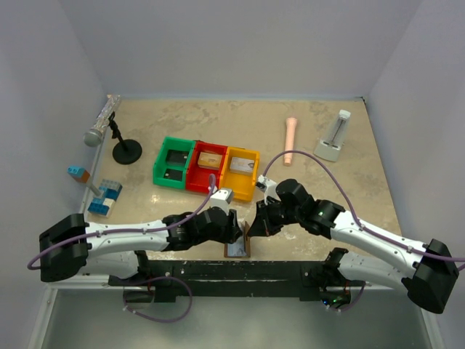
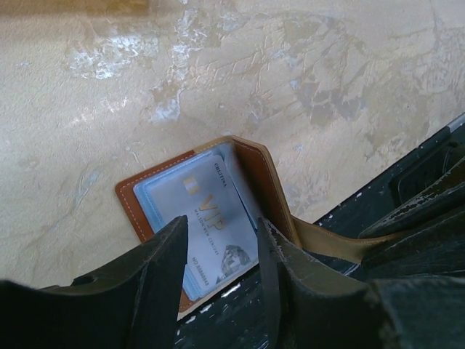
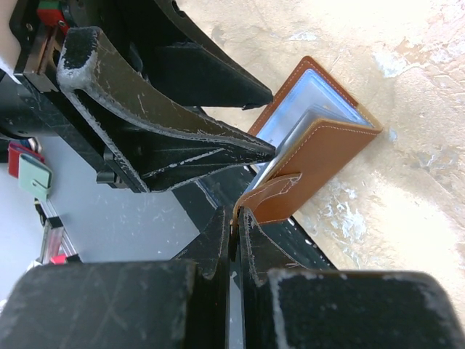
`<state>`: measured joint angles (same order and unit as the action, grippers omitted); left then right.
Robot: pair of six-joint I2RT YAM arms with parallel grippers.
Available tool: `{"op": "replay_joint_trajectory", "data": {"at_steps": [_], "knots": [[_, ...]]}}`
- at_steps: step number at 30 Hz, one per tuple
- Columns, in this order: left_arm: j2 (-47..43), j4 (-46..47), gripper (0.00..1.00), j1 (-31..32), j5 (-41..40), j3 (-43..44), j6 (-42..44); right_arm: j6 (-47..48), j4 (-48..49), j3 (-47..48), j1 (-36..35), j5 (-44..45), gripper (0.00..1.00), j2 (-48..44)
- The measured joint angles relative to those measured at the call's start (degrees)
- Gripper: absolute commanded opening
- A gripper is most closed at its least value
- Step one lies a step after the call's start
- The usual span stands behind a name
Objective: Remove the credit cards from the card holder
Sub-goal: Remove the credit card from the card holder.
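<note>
The brown card holder (image 1: 238, 248) lies open at the table's front edge. In the left wrist view its brown rim (image 2: 131, 201) frames a pale blue inside holding a light blue VIP credit card (image 2: 211, 218). My left gripper (image 2: 221, 230) hovers just over that card, open, with the card showing in the gap between its fingers. My right gripper (image 3: 234, 218) is shut on the leather flap of the card holder (image 3: 327, 160) and holds that cover lifted and tilted. The left gripper's fingers (image 3: 211, 142) reach in beside the raised cover.
A green bin (image 1: 173, 161), a red bin (image 1: 207, 166) and a yellow bin (image 1: 241, 171) stand in a row behind the grippers. A microphone on a stand (image 1: 102, 123), toy bricks (image 1: 105, 198), a pink rod (image 1: 290, 140) and a white stand (image 1: 334, 138) sit further out. A black rail (image 1: 247, 273) runs along the front edge.
</note>
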<state>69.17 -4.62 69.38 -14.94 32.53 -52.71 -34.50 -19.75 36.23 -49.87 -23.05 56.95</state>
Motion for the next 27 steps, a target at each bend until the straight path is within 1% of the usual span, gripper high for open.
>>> {"op": "replay_joint_trajectory", "data": {"at_steps": [8, 14, 19, 23, 27], "knots": [[-2.3, -0.7, 0.5, 0.0, -0.5, 0.0, 0.0, 0.1, 0.0, 0.0, 0.0, 0.0, 0.0, 0.0], [-2.0, -0.7, 0.5, 0.0, -0.4, 0.0, 0.4, 0.2, -0.1, 0.0, 0.0, 1.0, 0.0, 0.0], [1.2, -0.6, 0.5, 0.0, 0.0, 0.8, 1.6, 0.1, 0.0, -0.2, 0.0, 1.3, 0.0, 0.0], [4.7, -0.5, 0.5, 0.0, 0.9, 3.3, 2.9, -0.1, 0.1, -1.6, 0.0, 1.5, 0.0, -0.7], [6.4, -0.5, 0.5, 0.0, 1.5, 5.0, 3.9, -0.5, 0.4, -2.8, 0.0, 2.1, 0.01, -2.4]]}}
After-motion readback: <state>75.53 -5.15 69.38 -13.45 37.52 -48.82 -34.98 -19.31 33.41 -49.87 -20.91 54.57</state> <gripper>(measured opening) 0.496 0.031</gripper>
